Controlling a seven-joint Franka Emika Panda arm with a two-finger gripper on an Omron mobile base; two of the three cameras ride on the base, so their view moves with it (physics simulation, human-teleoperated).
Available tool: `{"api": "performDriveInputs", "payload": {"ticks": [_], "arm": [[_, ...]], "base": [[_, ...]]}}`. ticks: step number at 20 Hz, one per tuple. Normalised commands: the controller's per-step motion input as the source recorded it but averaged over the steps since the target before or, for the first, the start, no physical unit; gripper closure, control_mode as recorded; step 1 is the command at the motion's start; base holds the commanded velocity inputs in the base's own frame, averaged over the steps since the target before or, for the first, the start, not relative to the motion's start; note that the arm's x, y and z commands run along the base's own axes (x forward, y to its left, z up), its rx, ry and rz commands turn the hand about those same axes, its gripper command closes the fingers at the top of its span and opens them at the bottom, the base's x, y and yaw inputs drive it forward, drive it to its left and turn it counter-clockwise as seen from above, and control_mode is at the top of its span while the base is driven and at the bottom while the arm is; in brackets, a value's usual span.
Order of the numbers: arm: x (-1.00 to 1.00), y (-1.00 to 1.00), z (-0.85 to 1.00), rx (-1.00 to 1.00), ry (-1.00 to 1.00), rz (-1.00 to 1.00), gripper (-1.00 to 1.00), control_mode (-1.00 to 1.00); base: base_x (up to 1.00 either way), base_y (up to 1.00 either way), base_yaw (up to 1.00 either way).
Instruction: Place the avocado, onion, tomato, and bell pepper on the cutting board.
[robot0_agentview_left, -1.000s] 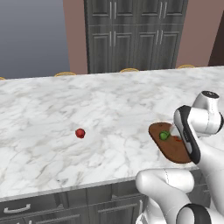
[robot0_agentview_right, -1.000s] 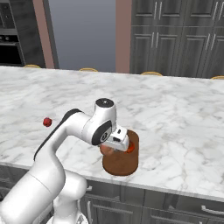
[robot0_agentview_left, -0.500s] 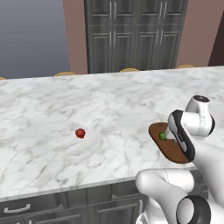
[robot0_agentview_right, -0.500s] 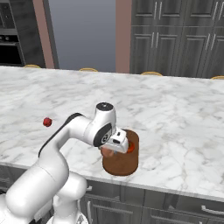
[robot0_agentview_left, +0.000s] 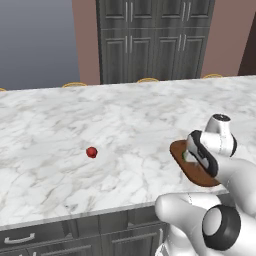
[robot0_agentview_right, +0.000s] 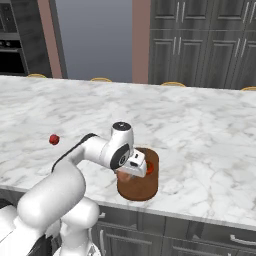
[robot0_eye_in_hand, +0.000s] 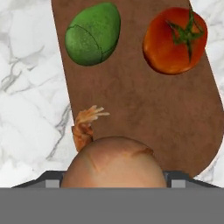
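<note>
The dark reddish-brown cutting board (robot0_eye_in_hand: 131, 109) lies at the counter's near edge (robot0_agentview_left: 190, 174) (robot0_agentview_right: 142, 189). On its far part rest the green avocado (robot0_eye_in_hand: 92, 34) (robot0_agentview_left: 185, 156) and the orange-red tomato (robot0_eye_in_hand: 175, 39) (robot0_agentview_right: 150, 170), side by side and apart. My gripper (robot0_eye_in_hand: 113, 175) (robot0_agentview_right: 134, 170) (robot0_agentview_left: 194, 154) hangs low over the board's near end, shut on the tan onion (robot0_eye_in_hand: 113, 164) (robot0_agentview_right: 122, 176), whose dry root tuft sticks out to the left. The small crimson bell pepper (robot0_agentview_left: 91, 152) (robot0_agentview_right: 54, 139) sits alone on the marble, well left of the board.
The marble counter (robot0_agentview_left: 125, 115) stretches wide around the board, with its front edge just below the board. Dark cabinets (robot0_agentview_left: 150, 40) stand beyond the counter, and chair backs (robot0_agentview_right: 172, 84) peek over its far edge.
The hand has edged slightly left and lower over the board, still holding the onion. The avocado, tomato and bell pepper have not moved.
</note>
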Motion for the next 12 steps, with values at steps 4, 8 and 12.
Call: {"api": "performDriveInputs", "payload": {"ticks": [4,8,12], "arm": [[0.19,0.00,-0.31,0.00,0.04,0.00,1.00,-1.00],[0.17,0.00,-0.36,0.00,0.06,0.00,1.00,-1.00],[0.19,0.00,-0.40,0.00,0.08,0.00,1.00,-1.00]], "base": [[0.00,0.00,0.00],[0.00,0.00,0.00],[0.00,0.00,0.00]]}}
